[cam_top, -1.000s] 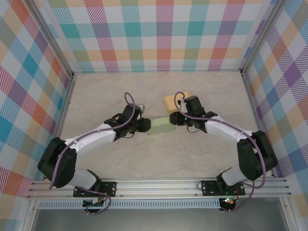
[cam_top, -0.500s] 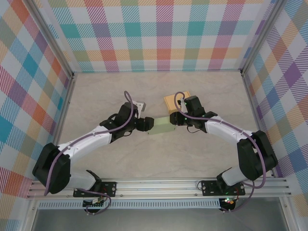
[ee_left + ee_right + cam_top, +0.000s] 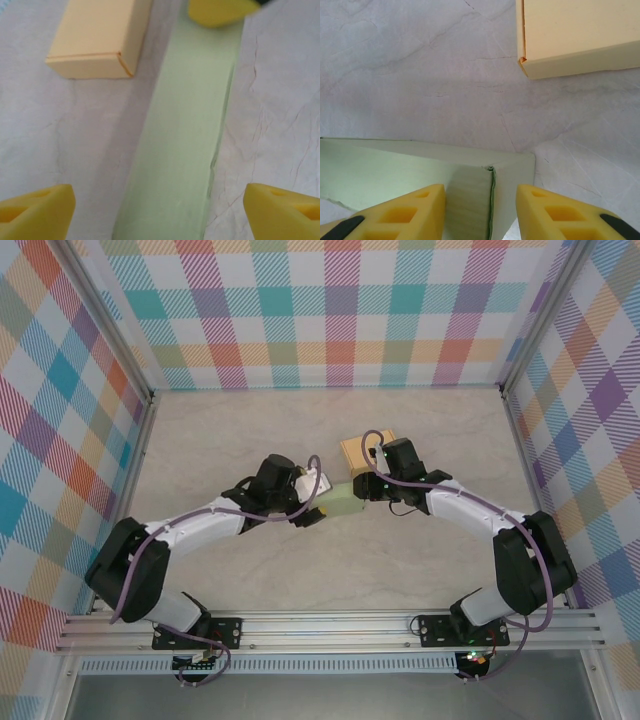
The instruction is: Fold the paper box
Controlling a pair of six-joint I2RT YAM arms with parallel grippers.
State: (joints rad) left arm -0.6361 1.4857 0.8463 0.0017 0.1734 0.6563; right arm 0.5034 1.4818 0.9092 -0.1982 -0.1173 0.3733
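green box (image 3: 185,125), tan box (image 3: 95,35) just beside

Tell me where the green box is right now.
In the top view the green box lies between the left gripper and right gripper, the orange box just beyond it.

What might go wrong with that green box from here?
The left tool is open astride the green box, so only the right tool seems to hold one end; the box may swing or slip. The tan box lies close beside it and might get bumped.
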